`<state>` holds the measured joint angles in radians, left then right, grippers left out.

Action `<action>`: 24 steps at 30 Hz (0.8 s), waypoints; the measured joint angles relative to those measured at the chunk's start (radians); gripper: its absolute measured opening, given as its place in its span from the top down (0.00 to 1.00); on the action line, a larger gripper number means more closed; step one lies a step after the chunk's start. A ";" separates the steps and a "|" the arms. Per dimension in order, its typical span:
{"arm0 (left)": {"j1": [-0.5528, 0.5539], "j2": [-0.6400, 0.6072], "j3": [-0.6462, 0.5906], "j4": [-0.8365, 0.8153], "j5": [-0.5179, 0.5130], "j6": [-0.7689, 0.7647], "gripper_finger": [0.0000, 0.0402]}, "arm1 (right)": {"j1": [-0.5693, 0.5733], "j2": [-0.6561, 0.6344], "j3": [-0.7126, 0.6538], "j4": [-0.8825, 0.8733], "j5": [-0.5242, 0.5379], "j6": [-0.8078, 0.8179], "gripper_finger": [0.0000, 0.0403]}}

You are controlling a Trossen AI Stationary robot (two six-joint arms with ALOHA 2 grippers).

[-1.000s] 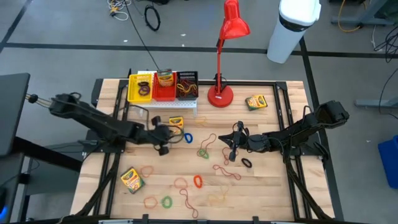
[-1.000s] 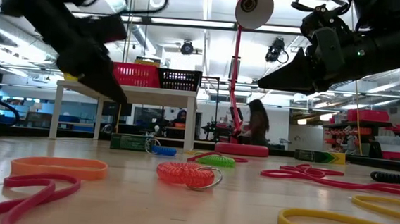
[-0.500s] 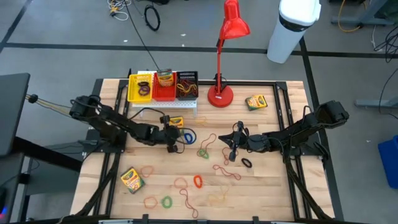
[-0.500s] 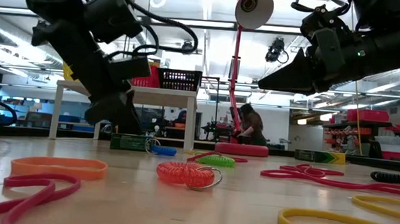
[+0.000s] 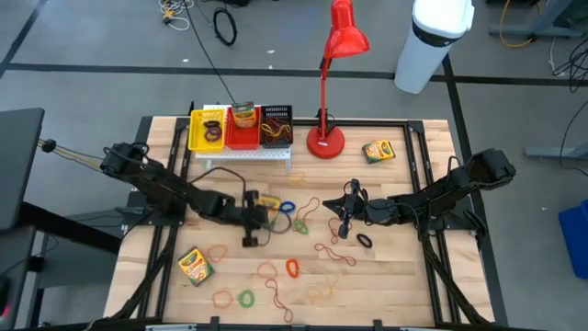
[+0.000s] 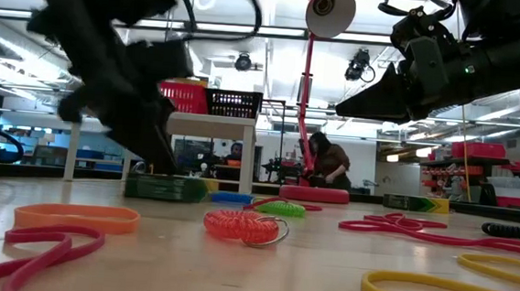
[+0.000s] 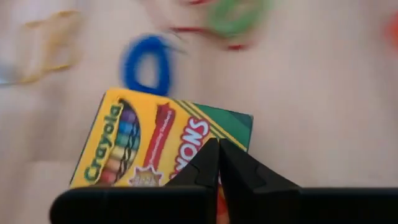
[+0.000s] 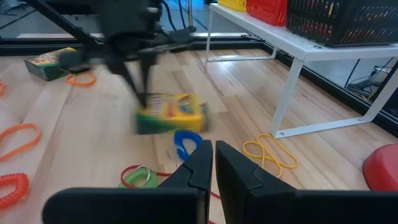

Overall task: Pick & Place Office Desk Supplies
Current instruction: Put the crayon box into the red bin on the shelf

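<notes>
Green and yellow card, the crayon box [image 7: 163,144] lies flat on the bench [image 5: 404,276] just in front of the white rack [image 5: 257,156], its printed face up. The left hand [image 5: 255,219] is right at this box, its fingers [image 7: 214,167] pressed together with nothing between them, their tips over the box's near long edge; it looks to be nudging the box, not gripping it. In the high view the box [image 5: 268,201] runs its long axis front to back, towards the rack, with a blue band [image 5: 287,207] just beside its right side and a green coil [image 5: 301,224] a little further on. The box sits just beyond the left hand, towards the rack, so that arm is plainly the nearer. To pick it up, the fingers would likely have to part and straddle the short axis. The right hand [image 5: 342,219] waits mid-bench, well apart from the box, fingers closed and empty.
</notes>
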<state>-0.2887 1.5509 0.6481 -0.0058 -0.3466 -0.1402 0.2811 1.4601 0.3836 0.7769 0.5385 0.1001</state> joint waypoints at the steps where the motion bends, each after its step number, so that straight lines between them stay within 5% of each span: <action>1: -0.018 0.000 0.024 -0.025 0.006 -0.005 0.96 | 0.000 0.000 0.000 0.000 0.000 0.000 0.92; 8: -0.042 0.000 0.158 -0.162 -0.044 -0.051 0.93 | 0.000 0.000 0.000 0.000 0.000 0.000 0.92; 16: -0.034 0.000 0.165 -0.279 -0.004 -0.085 0.75 | 0.000 0.002 0.000 -0.019 -0.072 0.058 0.92; 24: -0.139 0.000 0.165 -0.405 -0.136 -0.246 0.56 | 0.000 0.048 0.034 -0.014 -0.079 0.079 0.92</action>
<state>-0.4275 1.5509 0.8130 -0.4104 -0.4822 -0.3860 0.2810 1.5085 0.4173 0.7624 0.4591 0.1791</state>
